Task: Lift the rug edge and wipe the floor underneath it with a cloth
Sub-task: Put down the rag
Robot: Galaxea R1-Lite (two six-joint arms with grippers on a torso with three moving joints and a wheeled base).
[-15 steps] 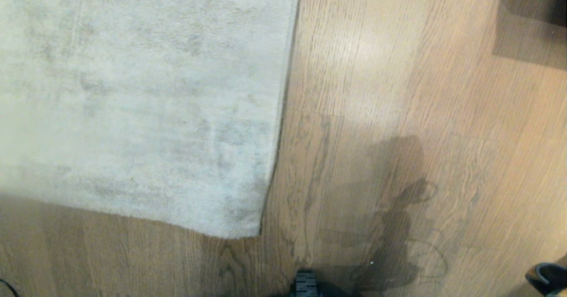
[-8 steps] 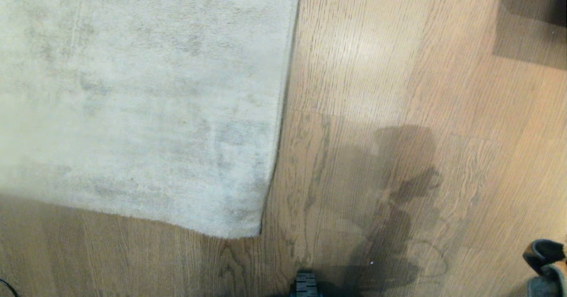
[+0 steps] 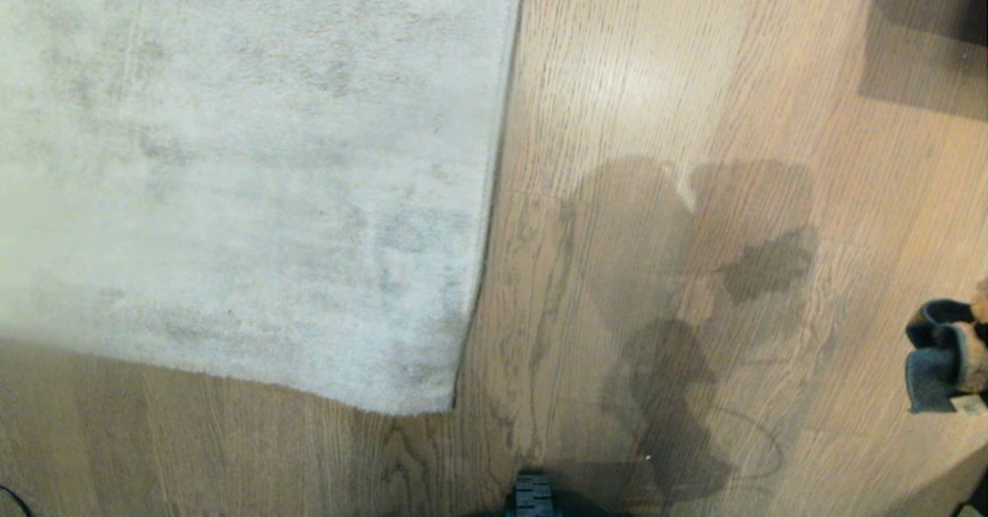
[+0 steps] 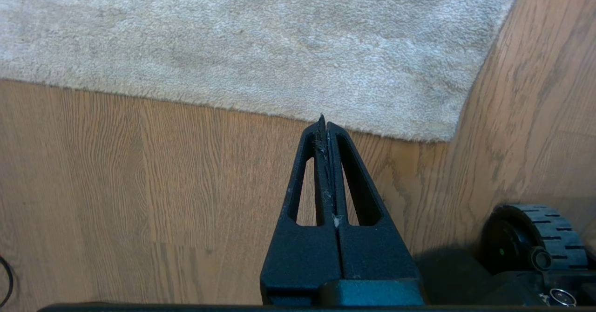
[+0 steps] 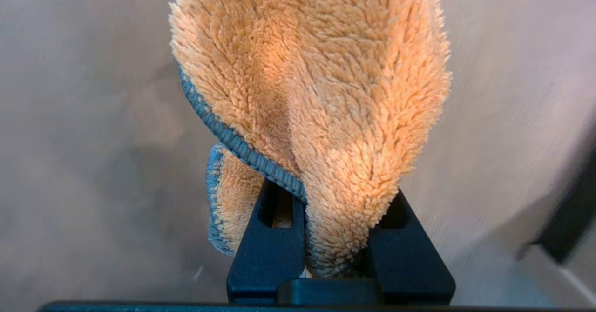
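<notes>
head: steep down on floor [image 3: 656, 77] | left wrist: nearer, shares rug corner [image 4: 437, 125] | right wrist: close on cloth [image 5: 326, 93]

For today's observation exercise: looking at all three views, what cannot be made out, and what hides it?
- Floor beneath the rug: covered in the head and left wrist views, since the rug edge lies flat.
- Right end effector: cut off by the head view's right border.
- Its tips, right wrist view: buried in the cloth.
- Surface behind the cloth: blurred.
- Left end effector: outside the head view.
</notes>
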